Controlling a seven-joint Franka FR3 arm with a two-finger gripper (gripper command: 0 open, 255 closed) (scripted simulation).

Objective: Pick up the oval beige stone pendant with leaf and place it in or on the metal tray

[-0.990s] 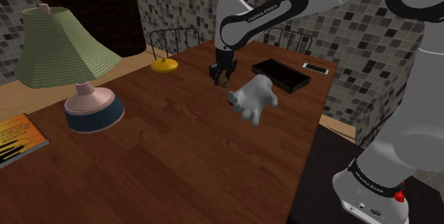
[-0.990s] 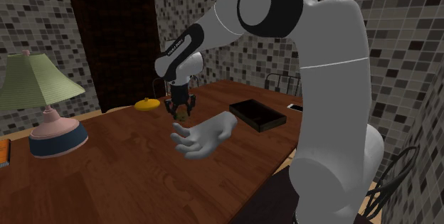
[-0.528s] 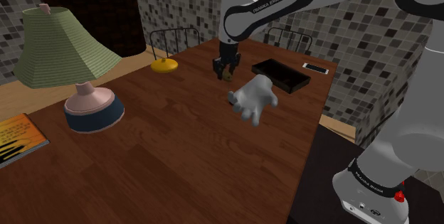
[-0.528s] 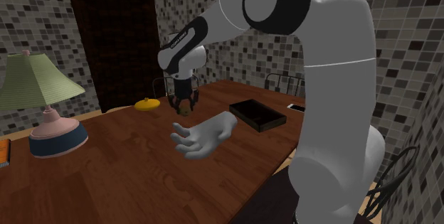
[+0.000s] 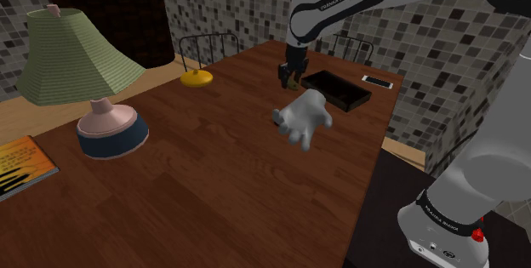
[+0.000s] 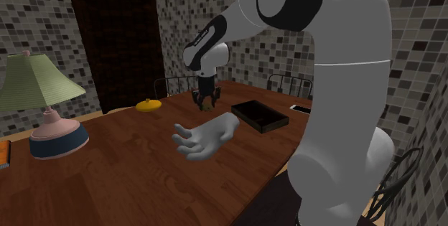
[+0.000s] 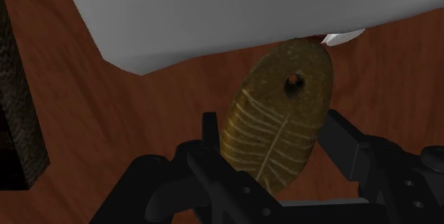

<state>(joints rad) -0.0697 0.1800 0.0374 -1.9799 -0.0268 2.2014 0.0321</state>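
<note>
The black two-finger hand (image 5: pixel 289 77) is closed on the oval olive-brown leaf-veined stone pendant (image 7: pixel 281 126), held above the wooden worktop (image 5: pixel 213 164) toward its far edge, probably to clear the rim of the black rectangular tray (image 5: pixel 349 103) nearby.

Olive-brown pendant (image 7: pixel 281 126) with pale leaf veins; black tray (image 5: pixel 338 89); ribbed green lampshade (image 5: pixel 72 54); grey-checkered mosaic wall (image 5: pixel 221 2).

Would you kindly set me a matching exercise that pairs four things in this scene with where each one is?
Things:
1. pendant
2. dark tray
3. lamp
4. white hand model

Places:
A. beside the phone
B. clasped by the end effector
C. at the shoulder view's left
D. lying in the middle of the table

Pairs: 1-B, 2-A, 3-C, 4-D.
</note>
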